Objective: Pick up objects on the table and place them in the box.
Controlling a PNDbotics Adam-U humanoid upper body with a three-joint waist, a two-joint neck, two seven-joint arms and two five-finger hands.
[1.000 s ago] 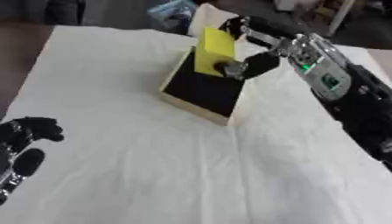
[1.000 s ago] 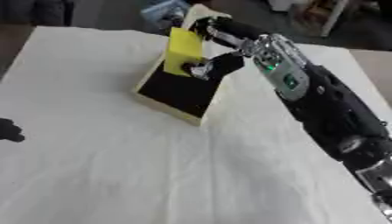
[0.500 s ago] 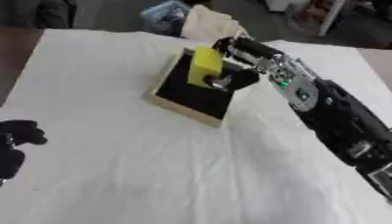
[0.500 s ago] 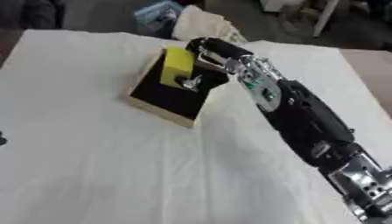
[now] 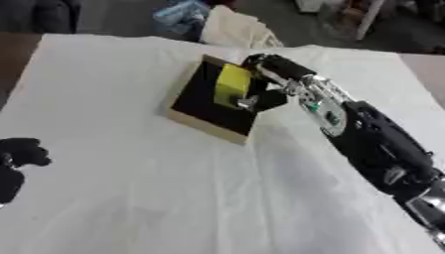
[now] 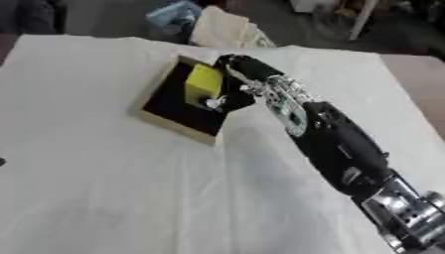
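Holding yellow block [image 5: 232, 85] inside box [image 5: 205, 128], right hand [image 5: 260, 94] fingers curled round it.

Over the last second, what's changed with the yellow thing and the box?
The right hand, holding the yellow block, has lowered it from above the box's far edge down into the box; it has not let go. The camera shifted too. The box stayed on the white cloth, and the left hand stayed idle at the left edge.
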